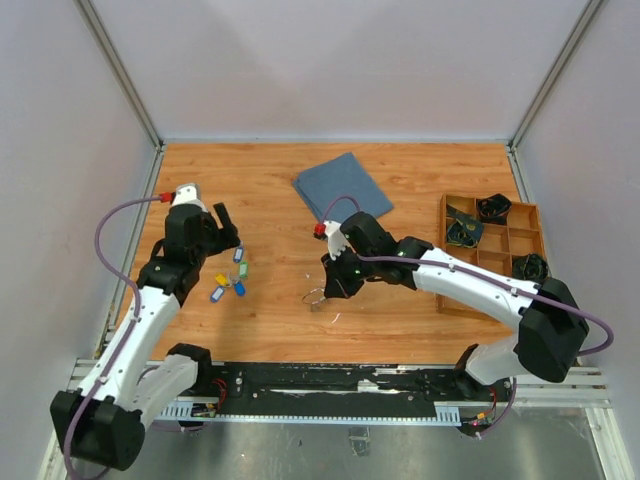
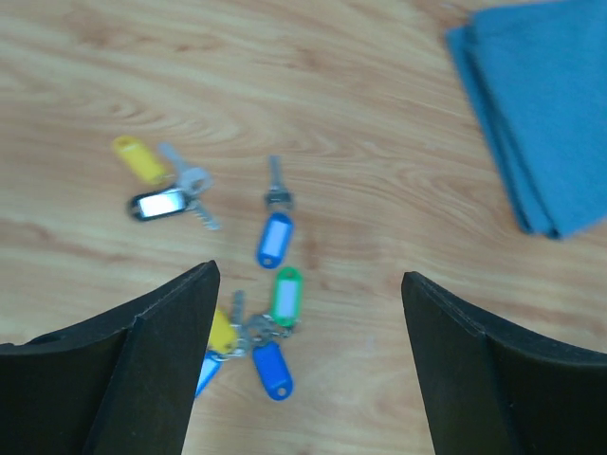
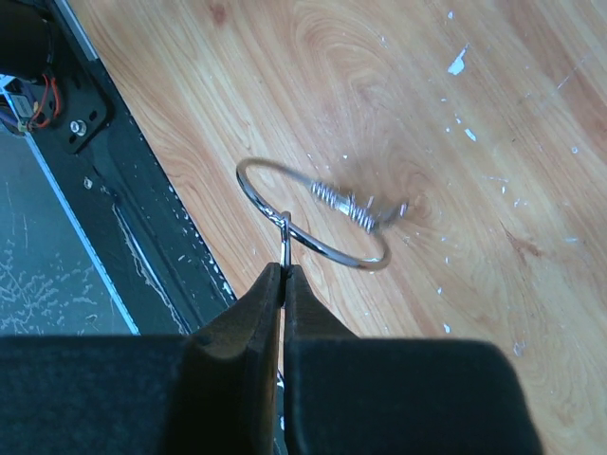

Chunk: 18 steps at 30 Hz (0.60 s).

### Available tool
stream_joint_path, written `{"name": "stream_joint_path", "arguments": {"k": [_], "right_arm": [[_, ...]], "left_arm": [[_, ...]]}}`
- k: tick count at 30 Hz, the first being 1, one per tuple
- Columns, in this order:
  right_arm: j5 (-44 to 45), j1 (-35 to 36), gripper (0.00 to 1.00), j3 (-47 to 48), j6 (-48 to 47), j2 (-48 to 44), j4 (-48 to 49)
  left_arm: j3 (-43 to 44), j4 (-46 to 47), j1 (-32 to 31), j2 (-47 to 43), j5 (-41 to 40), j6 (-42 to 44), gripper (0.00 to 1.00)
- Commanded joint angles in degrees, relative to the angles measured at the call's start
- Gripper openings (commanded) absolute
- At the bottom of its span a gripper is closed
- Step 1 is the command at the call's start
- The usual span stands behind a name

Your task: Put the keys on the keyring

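1. Right gripper [image 3: 283, 277]: the jaws are pressed fully together and pinch the thin wire of the keyring [image 3: 346, 205] at the ring's 6 o'clock edge in the wrist view. A short coiled chain bit sits on the ring's far side. Whether the ring touches the table [image 1: 270, 335] cannot be told.
2. From above, the keyring [image 1: 314, 297] is near the table's middle, at the right gripper's [image 1: 333, 287] 7 o'clock.
3. Keys [image 1: 230, 278]: they lie loose on the wood at the keyring's 9 o'clock, apart from it. The left wrist view shows 2 yellow tags, 1 dark grey, 1 green and at least 2 blue. Several lie bunched beside the left finger, which partly hides them.
4. Left gripper [image 2: 311, 277]: the jaws are spread wide and hold nothing. It hangs above the keys [image 2: 274, 239].
5. A wooden tray [image 1: 442, 260] stands at the table's 3 o'clock edge.
6. A folded blue cloth [image 1: 343, 185] lies at the right gripper's 12 o'clock.
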Motion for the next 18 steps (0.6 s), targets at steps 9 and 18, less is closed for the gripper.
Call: {"name": "stream_joint_path", "arguments": {"k": [9,18], "right_arm": [[-3.1,1.18,0.01,-7.31,5.35,-5.07,8.74],[-3.62,1.18,0.01,-9.78,5.32,-7.2,9.74]], "left_arm": [[-3.22,-6.23,19.0,14.08,0.53,-15.36,0.86],[-12.87,-1.82,18.74,12.87,3.44,-21.19,0.77]]}}
